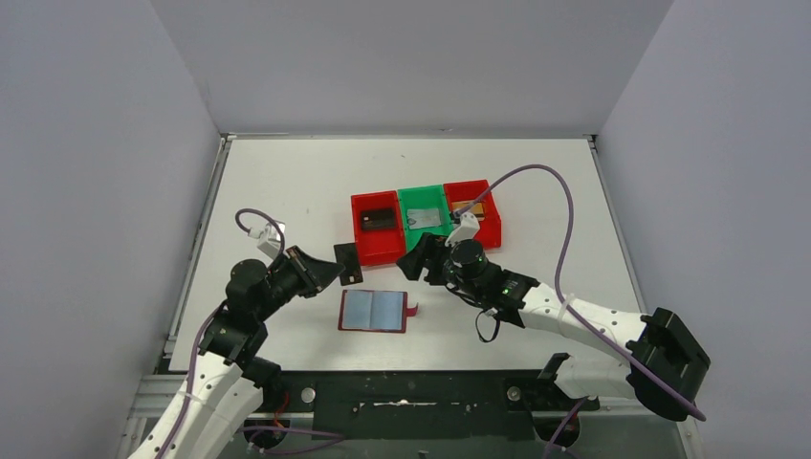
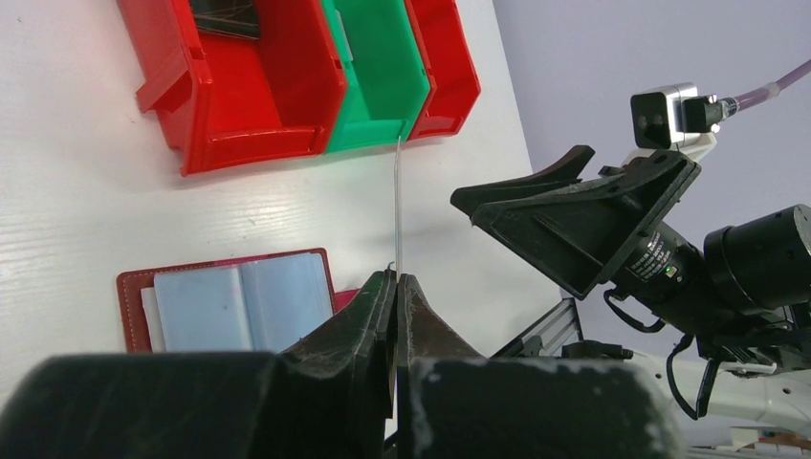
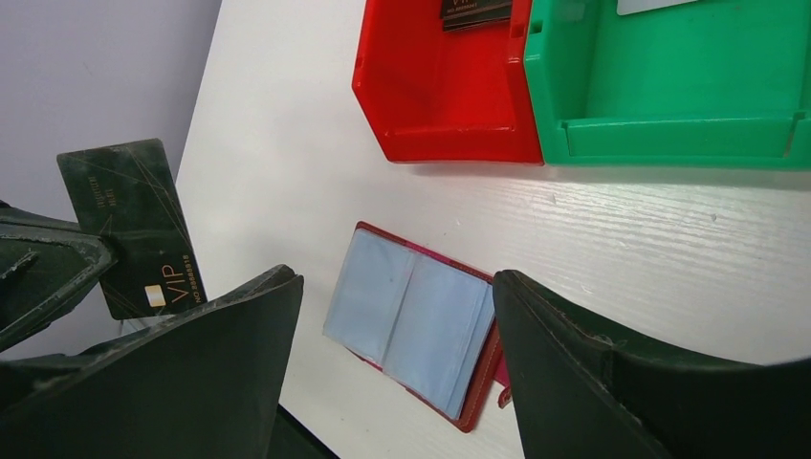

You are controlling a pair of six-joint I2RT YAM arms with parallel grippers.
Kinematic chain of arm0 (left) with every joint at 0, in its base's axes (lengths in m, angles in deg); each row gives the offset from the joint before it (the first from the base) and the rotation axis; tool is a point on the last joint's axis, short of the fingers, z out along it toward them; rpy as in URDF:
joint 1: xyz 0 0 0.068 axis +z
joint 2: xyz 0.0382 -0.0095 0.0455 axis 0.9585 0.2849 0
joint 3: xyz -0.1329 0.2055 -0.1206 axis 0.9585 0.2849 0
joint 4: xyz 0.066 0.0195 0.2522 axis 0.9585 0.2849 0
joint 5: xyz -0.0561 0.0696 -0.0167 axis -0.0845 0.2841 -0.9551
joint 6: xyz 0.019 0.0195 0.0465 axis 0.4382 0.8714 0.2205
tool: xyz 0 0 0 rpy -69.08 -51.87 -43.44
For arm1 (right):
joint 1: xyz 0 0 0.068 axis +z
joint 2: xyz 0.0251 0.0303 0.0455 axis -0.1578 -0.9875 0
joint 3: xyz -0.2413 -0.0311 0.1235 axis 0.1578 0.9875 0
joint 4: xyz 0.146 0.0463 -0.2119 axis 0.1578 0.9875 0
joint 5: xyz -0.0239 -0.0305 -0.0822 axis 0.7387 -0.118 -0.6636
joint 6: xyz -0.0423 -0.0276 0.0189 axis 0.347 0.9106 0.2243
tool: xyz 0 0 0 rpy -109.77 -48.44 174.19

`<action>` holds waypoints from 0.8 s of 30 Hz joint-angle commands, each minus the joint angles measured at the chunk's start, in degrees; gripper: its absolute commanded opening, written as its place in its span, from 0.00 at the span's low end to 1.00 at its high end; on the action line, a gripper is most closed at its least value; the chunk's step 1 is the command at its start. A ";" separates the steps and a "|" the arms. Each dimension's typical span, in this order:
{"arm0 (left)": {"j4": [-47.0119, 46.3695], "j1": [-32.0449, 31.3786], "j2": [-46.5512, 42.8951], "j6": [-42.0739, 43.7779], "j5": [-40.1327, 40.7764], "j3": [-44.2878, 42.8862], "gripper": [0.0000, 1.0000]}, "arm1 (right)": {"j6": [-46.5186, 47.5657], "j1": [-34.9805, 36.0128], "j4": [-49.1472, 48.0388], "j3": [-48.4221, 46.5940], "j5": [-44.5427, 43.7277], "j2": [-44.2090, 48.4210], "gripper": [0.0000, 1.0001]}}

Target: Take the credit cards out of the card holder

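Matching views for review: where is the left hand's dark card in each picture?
Top external: dark card left of centre.
Left wrist: edge-on, a thin upright line at centre.
Right wrist: far left, face showing.
Shared landmark: open card holder, lower left in left wrist, lower centre in right wrist.

Bins (image 1: 380, 254) stand behind the card holder (image 1: 374, 310), left gripper (image 1: 335, 270) and right gripper (image 1: 422, 258) flank it; front free.

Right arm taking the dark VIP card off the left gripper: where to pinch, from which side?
Likely the free end of the dark VIP card, opposite where the left gripper pinches it; right gripper comes edge-on, one pad per flat face. It's thin, held clear of the table.
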 commanded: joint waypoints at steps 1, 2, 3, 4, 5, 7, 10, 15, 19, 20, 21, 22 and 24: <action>-5.25 0.21 0.18 0.07 -2.38 -1.04 0.00 | 0.74 -0.40 -1.63 -2.92 0.48 0.49 0.75; -5.61 0.23 0.22 -0.09 -2.71 -0.89 0.00 | 0.61 -0.43 -1.59 -3.03 0.57 0.46 0.75; -6.12 0.23 0.12 -0.44 -2.98 -0.68 0.00 | 0.38 -0.53 -1.57 -3.04 0.75 0.53 0.76; -6.73 0.21 0.12 -0.92 -3.32 -0.43 0.00 | 0.17 -0.71 -1.84 -3.05 1.25 0.54 0.76; -7.40 0.23 0.12 -1.06 -3.75 -0.23 0.00 | 0.18 -1.04 -2.20 -3.07 2.25 0.48 0.77; -8.56 0.23 0.29 -1.25 -4.46 -0.12 0.00 | -0.19 -2.23 -2.80 -3.00 4.46 0.02 0.78; -10.26 0.19 0.45 -1.69 -6.18 0.16 0.00 | -1.60 -4.19 -6.29 -1.64 8.82 -0.42 0.78; -18.28 0.23 1.98 -4.62 -9.68 2.44 0.00 | -3.10 -5.72 -12.13 -0.44 15.07 -1.39 0.80; -22.99 0.23 4.56 -6.23 -12.74 2.97 0.00 | -4.34 -6.20 -17.92 -0.67 21.70 -3.88 0.82; -24.42 0.23 5.17 -6.94 -13.53 3.51 0.00 | -4.58 -6.24 -19.46 -0.90 23.45 -4.63 0.83; -25.95 0.19 5.64 -7.55 -14.15 3.98 0.00 | -4.86 -6.25 -20.83 -1.24 25.03 -5.47 0.83; -27.40 0.23 5.96 -8.29 -14.64 4.50 0.00 | -5.12 -6.28 -22.13 -1.61 26.72 -6.43 0.82; -30.81 0.23 6.60 -10.24 -16.16 5.68 0.00 | -6.11 -6.29 -25.32 -2.21 29.30 -8.24 0.79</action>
